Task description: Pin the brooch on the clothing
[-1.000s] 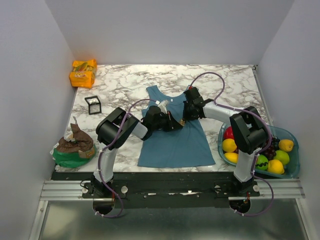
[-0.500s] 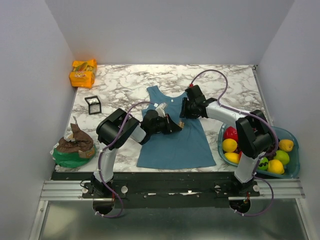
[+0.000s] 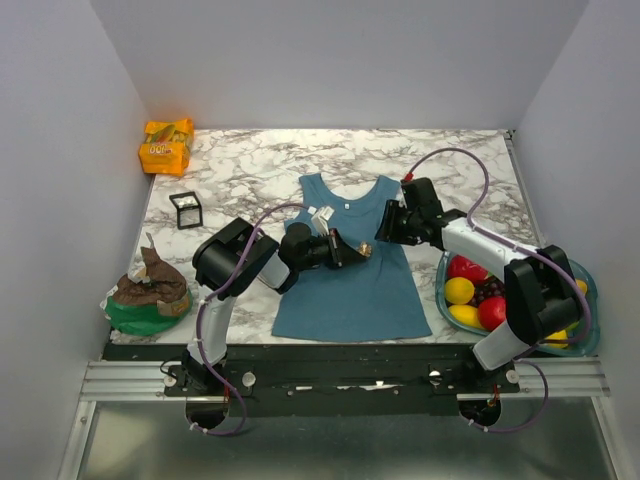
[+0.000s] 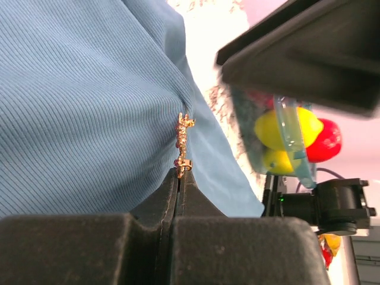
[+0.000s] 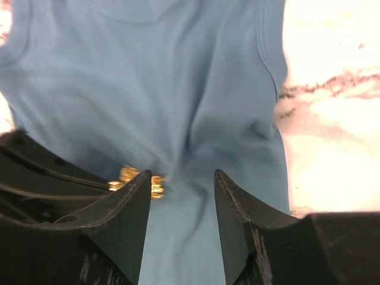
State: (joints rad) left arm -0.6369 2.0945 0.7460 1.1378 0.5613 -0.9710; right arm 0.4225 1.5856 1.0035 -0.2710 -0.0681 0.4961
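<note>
The teal-blue clothing [image 3: 345, 285] lies flat mid-table, its fabric pulled into a small peak. At that peak sits the brooch [image 3: 366, 248], a tiny gold pin with red bits, lying against the cloth [image 4: 89, 89]. My left gripper [image 3: 350, 250] is shut, its tips [image 4: 180, 176] pinching the lower end of the brooch [image 4: 183, 139]. My right gripper [image 3: 383, 230] hovers just right of it, over the top's right shoulder. Its jaws are open [image 5: 182, 173] with only cloth [image 5: 178, 77] showing between them. The brooch [image 5: 139, 181] peeks out beside its left finger.
A teal bowl [image 3: 585, 275] of fruit stands at the right edge, also seen beside the cloth [image 4: 285, 127]. A black-framed clear box [image 3: 185, 208] and an orange snack packet [image 3: 166, 145] sit at the back left. A green-and-brown bag [image 3: 148, 292] rests near the left front.
My right gripper has opened, let go at the brooch and drawn back to the right. The left gripper stays shut at the brooch, shifted slightly.
</note>
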